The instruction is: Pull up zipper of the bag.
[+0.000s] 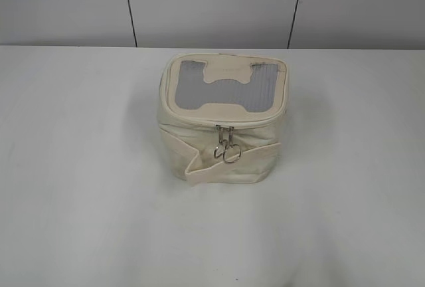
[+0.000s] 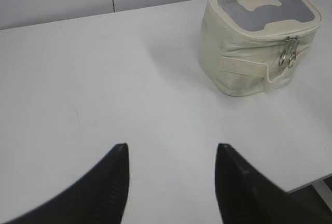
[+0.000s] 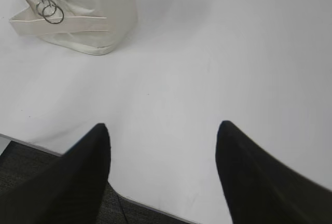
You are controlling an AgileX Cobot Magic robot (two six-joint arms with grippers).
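Note:
The cream-white bag [image 1: 219,157] stands upright in the middle of the white table, its grey mesh top with the cream H patch facing up. The zipper's two silver sliders with ring pulls [image 1: 226,146] hang together at the middle of the near rim. The bag also shows in the left wrist view [image 2: 244,63] at the upper right, pulls [image 2: 288,55] on its right face, and in the right wrist view [image 3: 88,16] at the upper left, rings [image 3: 49,10] hanging. My left gripper [image 2: 171,149] is open and empty, far from the bag. My right gripper [image 3: 163,128] is open and empty near the table's front edge.
The white table [image 1: 80,200] spreads wide around the bag. A grey panelled wall [image 1: 212,4] stands behind it. The table's front edge [image 3: 145,206] and dark floor show under my right gripper; the edge also shows in the left wrist view [image 2: 311,182].

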